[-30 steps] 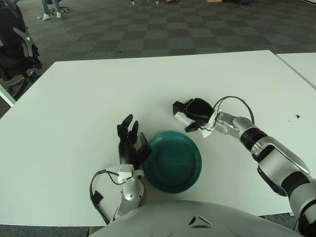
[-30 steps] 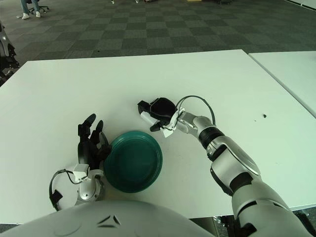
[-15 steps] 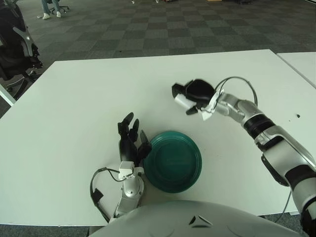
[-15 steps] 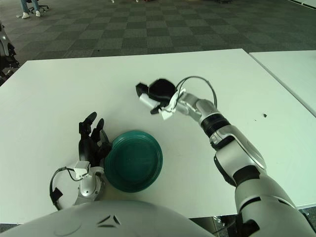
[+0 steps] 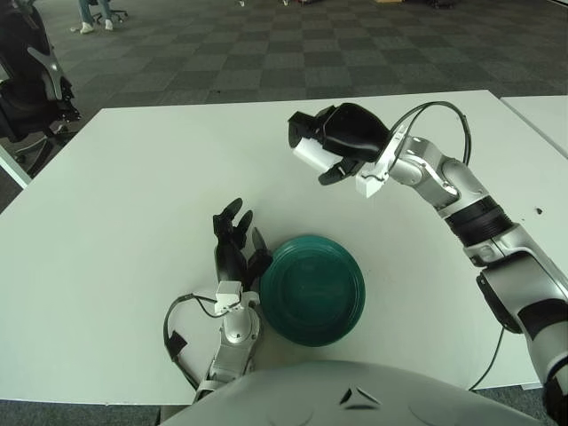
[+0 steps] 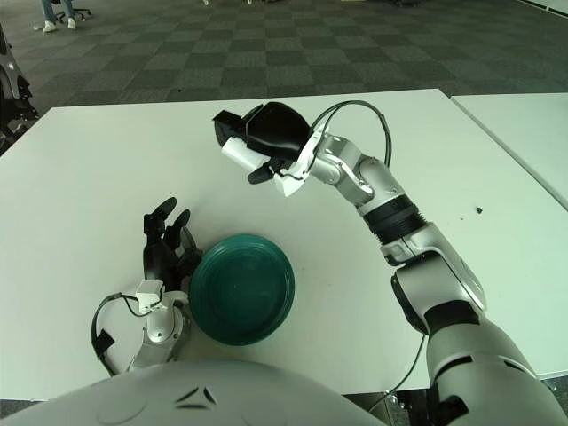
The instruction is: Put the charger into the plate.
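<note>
I see the right hand (image 5: 342,142) raised above the white table (image 5: 133,195), its dark fingers (image 5: 330,174) curled around the white charger (image 5: 310,153), which sits clear of the surface and up beyond the far side of the green plate (image 5: 312,288). The charger's pale end pokes out to the left of the grip (I can't make out any more of its shape than that). A thin cable loops over the right wrist.

The plate lies flat near the table's front edge with nothing in it. My left hand (image 5: 235,253) shows just beside the plate's left rim, fingers (image 5: 229,224) spread and holding nothing; I cannot tell whether they touch the rim.

The table is a plain white slab. A second white table (image 6: 532,133) stands to the right with a narrow gap between the two, and a small dark speck (image 6: 478,211) lies near the right side of mine. Beyond the far edge the floor (image 5: 266,44) is grey checkered carpet. A dark office chair (image 5: 31,80) stands off the left corner, and someone's legs (image 5: 89,16) show at the far left of the room.
</note>
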